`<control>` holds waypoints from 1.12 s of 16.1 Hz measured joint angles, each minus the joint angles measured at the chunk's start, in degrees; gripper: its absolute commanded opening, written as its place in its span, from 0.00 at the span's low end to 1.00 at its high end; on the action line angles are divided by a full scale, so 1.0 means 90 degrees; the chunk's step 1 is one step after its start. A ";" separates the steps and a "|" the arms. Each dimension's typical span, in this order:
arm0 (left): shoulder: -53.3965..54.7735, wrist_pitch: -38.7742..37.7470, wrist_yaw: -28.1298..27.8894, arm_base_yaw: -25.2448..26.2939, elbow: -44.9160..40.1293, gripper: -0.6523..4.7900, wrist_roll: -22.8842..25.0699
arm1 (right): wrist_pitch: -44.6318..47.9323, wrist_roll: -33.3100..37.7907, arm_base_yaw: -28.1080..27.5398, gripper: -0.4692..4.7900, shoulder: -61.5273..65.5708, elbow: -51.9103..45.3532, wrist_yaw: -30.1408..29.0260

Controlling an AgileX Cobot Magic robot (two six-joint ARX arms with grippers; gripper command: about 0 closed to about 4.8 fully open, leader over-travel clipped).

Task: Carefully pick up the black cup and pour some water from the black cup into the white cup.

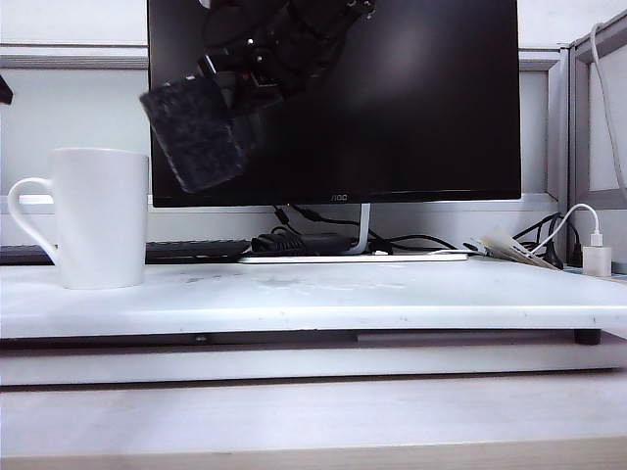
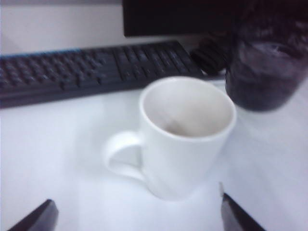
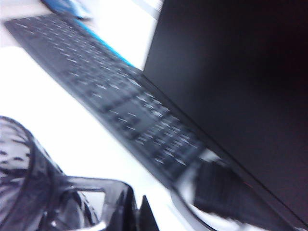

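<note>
The white cup (image 1: 98,215) stands upright at the left of the white table (image 1: 392,299), handle to the left. In the air above and to its right, the black cup (image 1: 196,132) hangs tilted, held by my right gripper (image 1: 250,78) reaching down from above. In the right wrist view my right gripper (image 3: 139,211) is shut on the black cup's (image 3: 29,183) handle. My left gripper (image 2: 136,199) is open, just short of the white cup (image 2: 187,139), nothing between its fingers. Beyond it is the black cup (image 2: 264,67); a pale sheen inside may be the water (image 2: 269,50).
A dark monitor (image 1: 392,98) stands behind the table, with a black keyboard (image 2: 72,72) in front of it. Cables (image 1: 304,240) lie under the monitor. A white charger (image 1: 596,259) sits at the far right.
</note>
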 measured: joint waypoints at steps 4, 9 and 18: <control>0.0002 -0.0194 0.0260 0.0000 0.0000 1.00 -0.0019 | -0.0204 -0.0238 0.0180 0.08 0.0000 0.0289 0.0525; 0.0005 -0.0389 0.0408 0.0000 -0.0002 1.00 -0.0041 | -0.0335 -0.1115 0.0384 0.08 -0.0027 0.0702 0.1030; 0.0010 -0.0602 0.0430 0.0000 0.0000 1.00 -0.0039 | -0.0153 -0.2487 0.0607 0.08 0.0177 0.0699 0.1549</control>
